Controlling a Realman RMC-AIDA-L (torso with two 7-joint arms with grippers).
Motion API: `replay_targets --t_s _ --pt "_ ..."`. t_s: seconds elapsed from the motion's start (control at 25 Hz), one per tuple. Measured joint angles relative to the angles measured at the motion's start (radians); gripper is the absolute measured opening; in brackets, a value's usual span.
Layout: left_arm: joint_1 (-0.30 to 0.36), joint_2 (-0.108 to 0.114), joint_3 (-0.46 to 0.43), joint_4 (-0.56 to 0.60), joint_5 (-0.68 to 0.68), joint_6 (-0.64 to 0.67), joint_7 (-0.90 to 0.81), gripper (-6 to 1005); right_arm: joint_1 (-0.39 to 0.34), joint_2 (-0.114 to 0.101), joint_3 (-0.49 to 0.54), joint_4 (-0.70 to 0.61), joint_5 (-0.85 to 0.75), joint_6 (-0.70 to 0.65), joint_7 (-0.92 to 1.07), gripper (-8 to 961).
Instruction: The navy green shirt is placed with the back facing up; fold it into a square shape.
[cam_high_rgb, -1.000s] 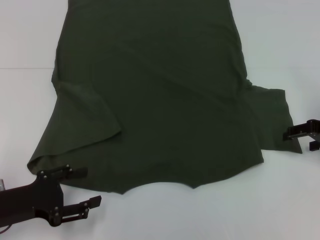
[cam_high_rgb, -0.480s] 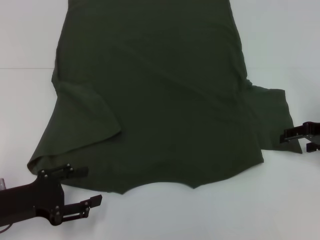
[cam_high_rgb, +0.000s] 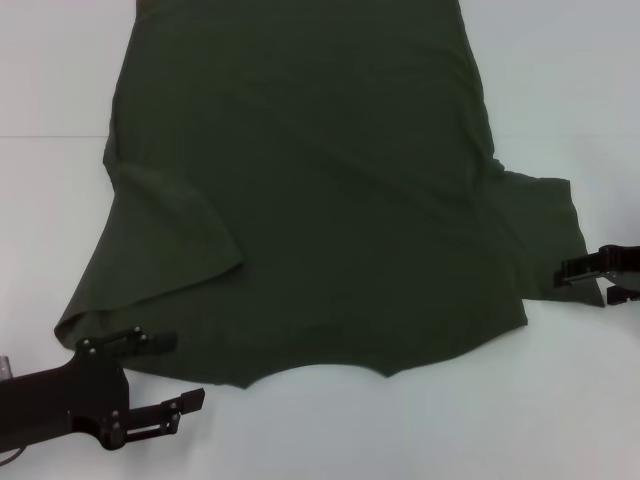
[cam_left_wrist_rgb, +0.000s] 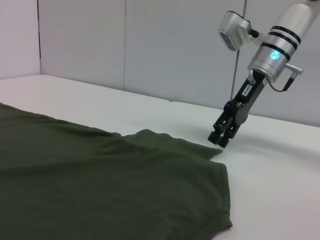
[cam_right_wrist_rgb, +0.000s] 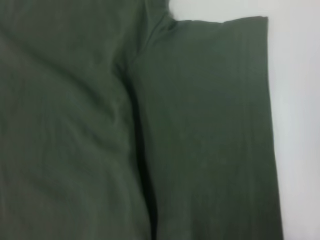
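Observation:
The navy green shirt (cam_high_rgb: 320, 200) lies spread flat on the white table (cam_high_rgb: 560, 80), collar end nearest me. Its left sleeve (cam_high_rgb: 160, 240) is bunched over the body. Its right sleeve (cam_high_rgb: 545, 230) lies flat and sticks out sideways. My left gripper (cam_high_rgb: 188, 370) is open at the near left corner, one finger over the shirt's edge and one beside it above the table. My right gripper (cam_high_rgb: 585, 283) is open and points down at the outer corner of the right sleeve. The left wrist view shows this gripper (cam_left_wrist_rgb: 220, 141) just above the sleeve's edge. The right wrist view shows only shirt (cam_right_wrist_rgb: 75, 125), sleeve and table.
White table surrounds the shirt on the left, the right and along the near edge (cam_high_rgb: 420, 430). A grey wall (cam_left_wrist_rgb: 150, 50) stands behind the table in the left wrist view.
My right gripper has come nearer and dropped lower toward the corner of the right sleeve. The left gripper and the shirt have not moved.

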Motion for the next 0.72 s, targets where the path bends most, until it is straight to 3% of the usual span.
replay_targets --t_s 0.72 --pt "-0.001 0.000 0.001 -0.003 -0.001 0.000 0.000 777 -0.004 -0.003 -0.008 0.000 -0.002 0.006 0.000 915"
